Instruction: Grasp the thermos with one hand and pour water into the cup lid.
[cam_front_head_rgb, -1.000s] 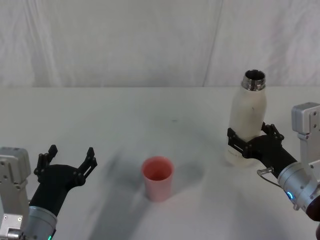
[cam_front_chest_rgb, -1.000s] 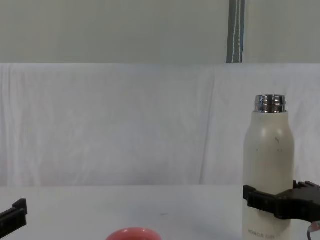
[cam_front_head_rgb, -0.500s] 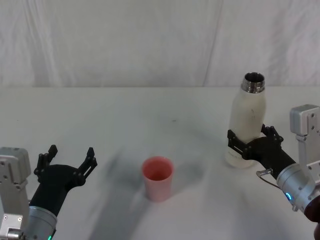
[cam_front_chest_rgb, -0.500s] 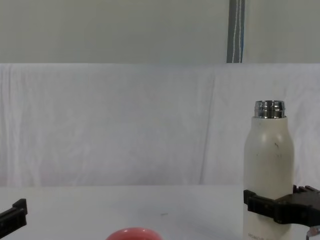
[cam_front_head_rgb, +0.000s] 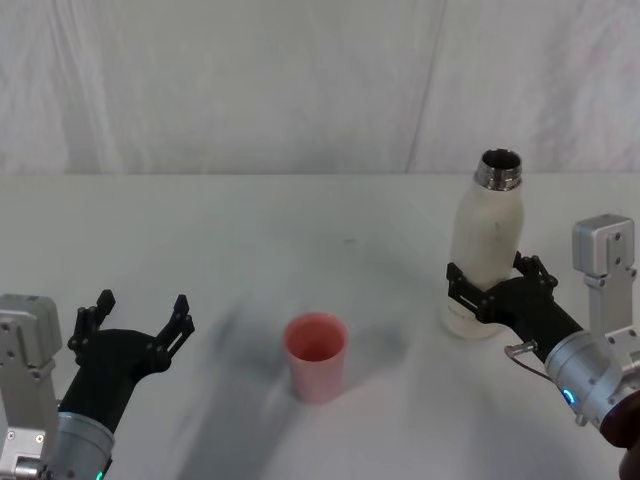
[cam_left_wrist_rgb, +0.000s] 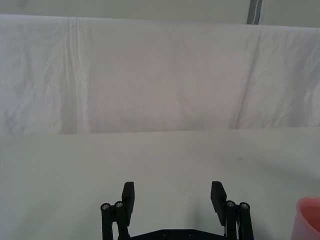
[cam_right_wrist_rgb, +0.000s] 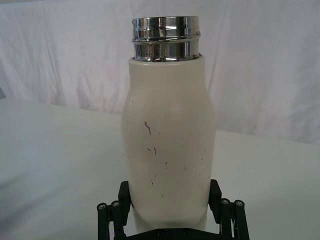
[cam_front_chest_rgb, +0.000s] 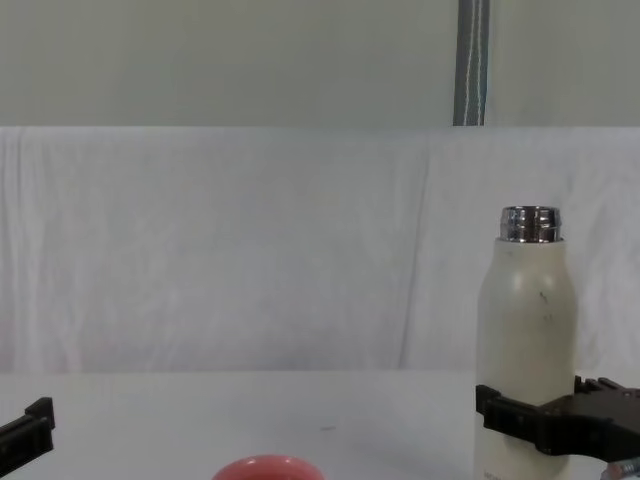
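Observation:
The cream-white thermos (cam_front_head_rgb: 485, 240) stands at the right of the table, uncapped, its steel neck (cam_front_head_rgb: 498, 169) open at the top. My right gripper (cam_front_head_rgb: 488, 296) is shut on its lower body, one black finger on each side, as the right wrist view shows around the thermos (cam_right_wrist_rgb: 170, 145). In the chest view the thermos (cam_front_chest_rgb: 523, 320) is upright with my right gripper (cam_front_chest_rgb: 545, 420) clamped low on it. The red-pink cup lid (cam_front_head_rgb: 316, 355) stands upright at the table's middle, left of the thermos; its rim (cam_front_chest_rgb: 265, 467) shows in the chest view. My left gripper (cam_front_head_rgb: 135, 325) rests open at the near left.
A white cloth hangs as a backdrop behind the table. Bare table lies between the cup lid and the thermos. The left wrist view has the cup lid (cam_left_wrist_rgb: 310, 220) off to one side of my open left gripper (cam_left_wrist_rgb: 172, 197).
My right gripper has carried the thermos slightly lower and to the left, toward the cup lid. The left arm and the cup lid have not moved.

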